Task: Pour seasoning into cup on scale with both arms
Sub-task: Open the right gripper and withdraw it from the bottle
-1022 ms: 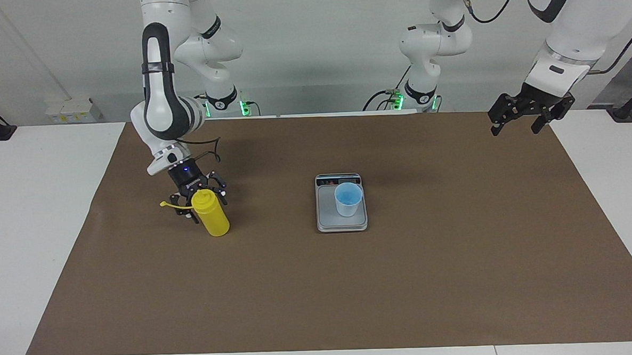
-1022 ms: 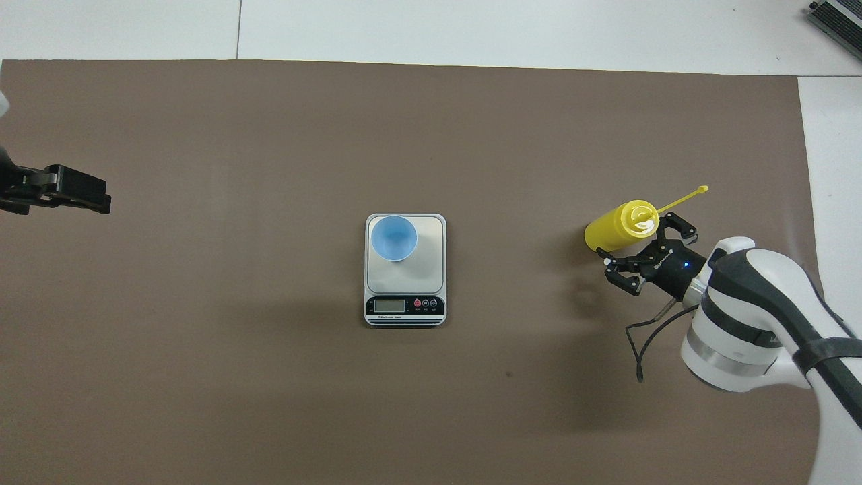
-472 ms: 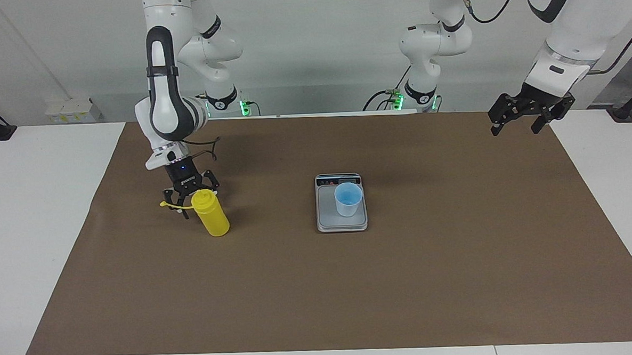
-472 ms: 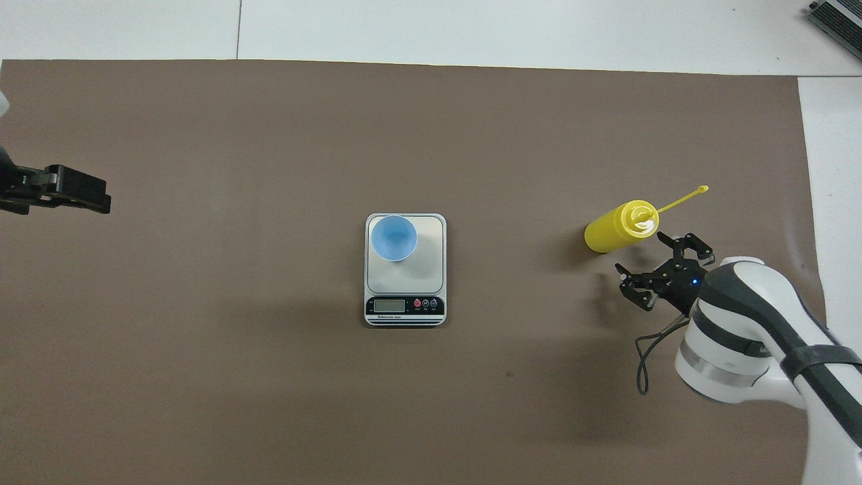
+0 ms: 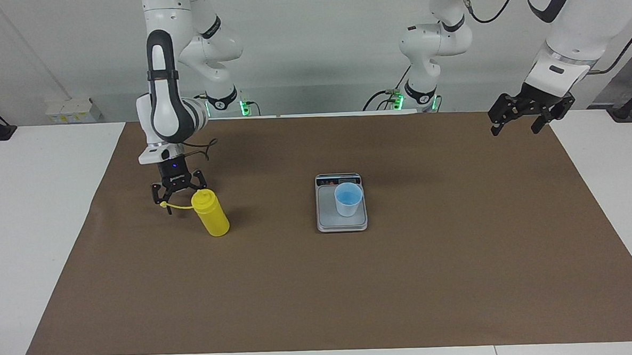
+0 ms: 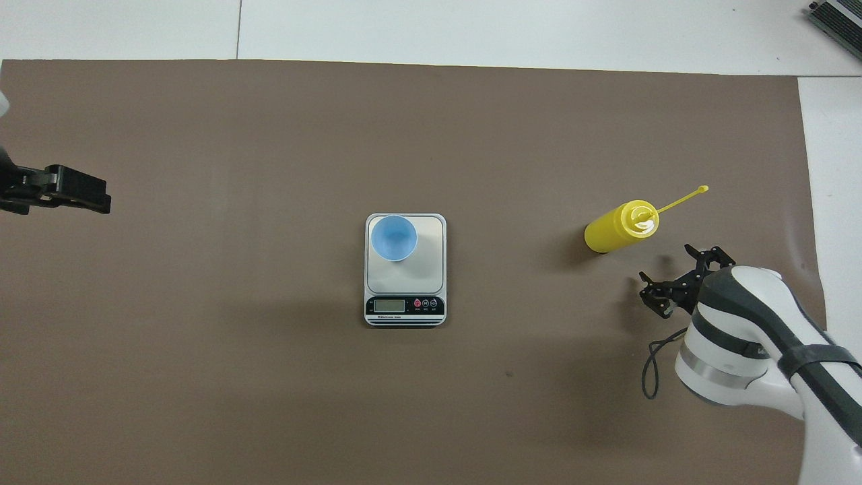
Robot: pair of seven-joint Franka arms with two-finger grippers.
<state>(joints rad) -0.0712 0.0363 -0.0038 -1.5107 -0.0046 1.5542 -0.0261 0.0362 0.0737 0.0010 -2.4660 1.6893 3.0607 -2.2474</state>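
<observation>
Yellow seasoning [image 5: 211, 214] upright (seemingly), nozzle up.

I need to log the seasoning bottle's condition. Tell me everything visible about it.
The seasoning bottle is a yellow, plastic-looking cylinder with a domed nozzle top. Its thin cap strap sticks out sideways, uncapped. It stands on the brown mat, toward the right arm's end, apart from the scale. Nothing grips it; the right claw, open, is low down beside it.
</observation>
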